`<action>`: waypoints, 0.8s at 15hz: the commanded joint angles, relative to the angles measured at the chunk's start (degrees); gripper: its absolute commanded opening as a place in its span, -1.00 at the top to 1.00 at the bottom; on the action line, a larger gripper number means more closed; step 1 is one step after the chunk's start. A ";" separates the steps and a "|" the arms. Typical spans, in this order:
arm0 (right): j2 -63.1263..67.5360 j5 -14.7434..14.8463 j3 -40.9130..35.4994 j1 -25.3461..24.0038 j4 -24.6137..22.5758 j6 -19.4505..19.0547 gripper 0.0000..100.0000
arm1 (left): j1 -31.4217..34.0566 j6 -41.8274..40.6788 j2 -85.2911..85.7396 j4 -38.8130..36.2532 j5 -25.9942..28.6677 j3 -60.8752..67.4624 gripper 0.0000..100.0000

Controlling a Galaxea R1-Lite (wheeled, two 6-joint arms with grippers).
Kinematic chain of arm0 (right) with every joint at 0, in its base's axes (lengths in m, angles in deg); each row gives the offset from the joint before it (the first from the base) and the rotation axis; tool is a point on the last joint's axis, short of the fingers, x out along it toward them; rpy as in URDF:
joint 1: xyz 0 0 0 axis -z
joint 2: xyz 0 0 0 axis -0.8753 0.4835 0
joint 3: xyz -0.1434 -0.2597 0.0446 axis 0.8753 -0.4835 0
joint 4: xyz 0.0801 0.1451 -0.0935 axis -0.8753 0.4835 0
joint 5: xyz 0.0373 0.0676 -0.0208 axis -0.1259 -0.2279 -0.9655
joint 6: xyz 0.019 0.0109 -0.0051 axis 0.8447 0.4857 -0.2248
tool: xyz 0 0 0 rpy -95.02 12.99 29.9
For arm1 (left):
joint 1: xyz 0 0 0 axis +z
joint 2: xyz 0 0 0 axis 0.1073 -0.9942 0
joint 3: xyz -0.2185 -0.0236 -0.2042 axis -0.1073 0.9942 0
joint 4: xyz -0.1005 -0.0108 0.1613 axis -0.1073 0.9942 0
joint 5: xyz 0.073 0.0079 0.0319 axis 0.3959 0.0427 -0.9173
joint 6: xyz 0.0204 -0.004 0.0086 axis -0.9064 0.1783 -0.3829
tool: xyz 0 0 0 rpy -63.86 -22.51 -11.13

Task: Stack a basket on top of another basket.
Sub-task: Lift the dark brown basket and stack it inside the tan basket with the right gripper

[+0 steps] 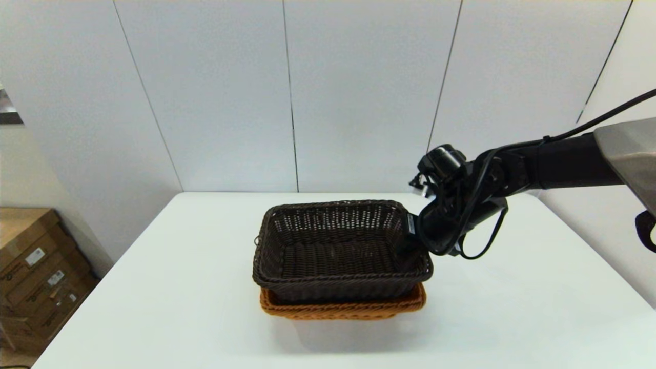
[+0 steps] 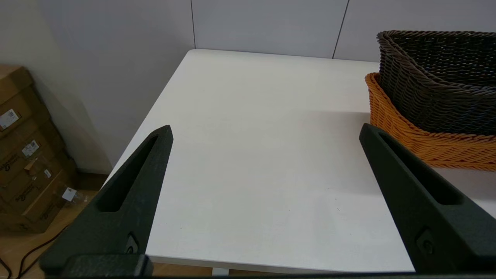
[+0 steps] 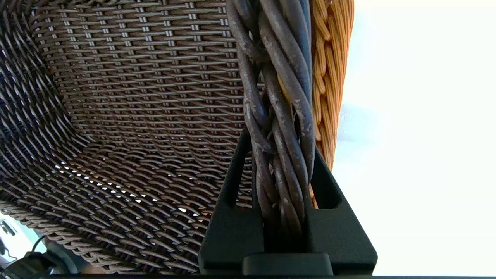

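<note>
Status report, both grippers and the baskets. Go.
Right gripper clamped on dark basket rim. Dark basket nested in orange basket. Left gripper open, off to the side. Nothing obstructing.

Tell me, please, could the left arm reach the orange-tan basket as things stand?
Probably yes: only bare white table lies between the open left gripper and the orange-tan basket.

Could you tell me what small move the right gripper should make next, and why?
Probably open the right gripper and let go: its fingers clamp the braided rim of the dark basket, which already sits nested in the orange-tan basket. The left gripper hangs open, apart from both.
</note>
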 commanded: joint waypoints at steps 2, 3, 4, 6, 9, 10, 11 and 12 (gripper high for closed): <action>1.30 -0.13 0.00 -0.17 0.08 0.19 1.00 | 0.02 0.07 0.04 -0.02 -0.02 0.09 -1.00; 1.39 0.23 0.00 -0.17 0.08 0.19 1.00 | 0.02 0.07 0.04 -0.02 -0.02 0.09 -1.00; 1.57 0.58 0.09 -0.17 0.08 0.19 1.00 | 0.02 0.07 0.04 -0.02 -0.02 0.09 -1.00; 1.92 0.58 0.09 -0.17 0.08 0.27 1.00 | 0.02 0.07 0.04 -0.02 -0.02 0.09 -1.00; 1.92 0.66 0.26 -0.17 0.08 0.27 -1.00 | 0.02 0.07 0.04 -0.02 -0.02 0.09 -1.00; 1.92 0.66 0.44 -0.09 -0.01 0.45 -1.00 | 0.02 0.07 0.04 -0.02 -0.02 0.09 -1.00; 1.74 0.66 0.53 0.00 -0.01 0.45 -1.00 | 0.02 0.07 0.04 -0.02 -0.02 0.09 -1.00; 1.48 0.58 0.44 0.09 0.08 0.19 -1.00 | 0.02 0.07 0.04 -0.02 -0.02 0.09 -1.00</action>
